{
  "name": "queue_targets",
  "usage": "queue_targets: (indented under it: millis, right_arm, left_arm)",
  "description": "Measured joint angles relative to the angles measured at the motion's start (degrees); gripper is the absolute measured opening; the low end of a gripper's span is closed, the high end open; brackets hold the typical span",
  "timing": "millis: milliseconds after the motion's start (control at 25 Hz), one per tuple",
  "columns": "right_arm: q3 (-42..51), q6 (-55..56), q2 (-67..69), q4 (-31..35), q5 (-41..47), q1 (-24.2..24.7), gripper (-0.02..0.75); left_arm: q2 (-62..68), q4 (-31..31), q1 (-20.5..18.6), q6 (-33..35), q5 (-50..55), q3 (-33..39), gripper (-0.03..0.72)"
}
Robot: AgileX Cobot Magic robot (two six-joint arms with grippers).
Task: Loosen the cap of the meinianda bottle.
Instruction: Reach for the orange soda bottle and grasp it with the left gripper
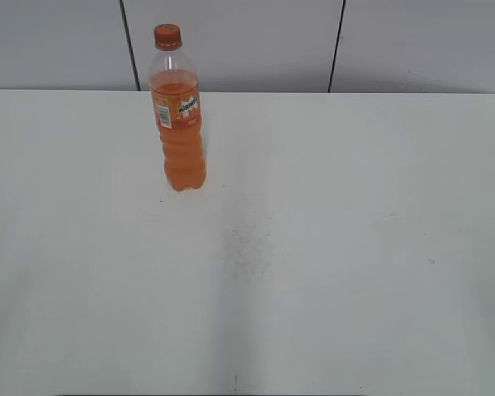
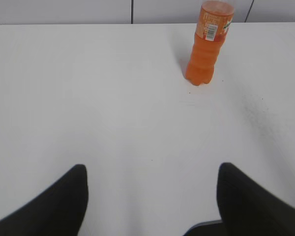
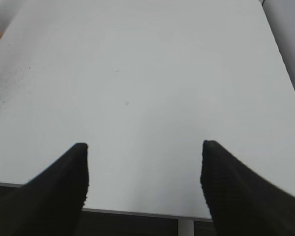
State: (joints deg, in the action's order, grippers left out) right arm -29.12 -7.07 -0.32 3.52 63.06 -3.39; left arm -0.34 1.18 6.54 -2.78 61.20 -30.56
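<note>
**Bottle stands alone at the back of the desk**

One bottle [image 1: 179,124] is seen standing upright on the desk [image 1: 330,247], near the back edge and left of the middle. It is made of clear plastic. It is filled with orange drink up to the shoulder, and the part above that is seen through as clear. The cap [image 1: 167,35] is screwed on top. The cap is small, round and orange. An orange label with a green and white mark is wrapped around the upper body. A barcode is shown on the label in the left wrist view. The lower body is shaped in bumpy rings.

The desk is white, flat and smooth. A faint gray smudge of tiny specks is seen near its middle. Behind the desk, a pale gray wall [image 1: 247,41] is split by thin dark lines into panels.

The left claw [image 2: 152,196] is held spread wide, with nothing between its two black fingers [image 2: 64,206]. It is kept high over the front of the desk, well apart from the bottle. The right claw [image 3: 143,182] is also held spread wide and is pinching nothing. It is placed over the desk's front edge, far from the bottle, of which only an orange sliver is caught at the left edge of the right wrist view.
</note>
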Motion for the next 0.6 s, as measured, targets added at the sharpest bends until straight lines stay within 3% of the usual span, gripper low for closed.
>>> queue_targets:
  millis: [400,600]
  right_arm:
    - [0.00,0.00,0.00,0.00,0.00,0.00,0.534]
    - [0.00,0.00,0.00,0.00,0.00,0.00,0.534]
  left_arm:
    - [0.00,0.06,0.00,0.00,-0.16,-0.06,0.499]
    - [1.29,0.12,0.07,0.05,-8.45,-2.88,0.499]
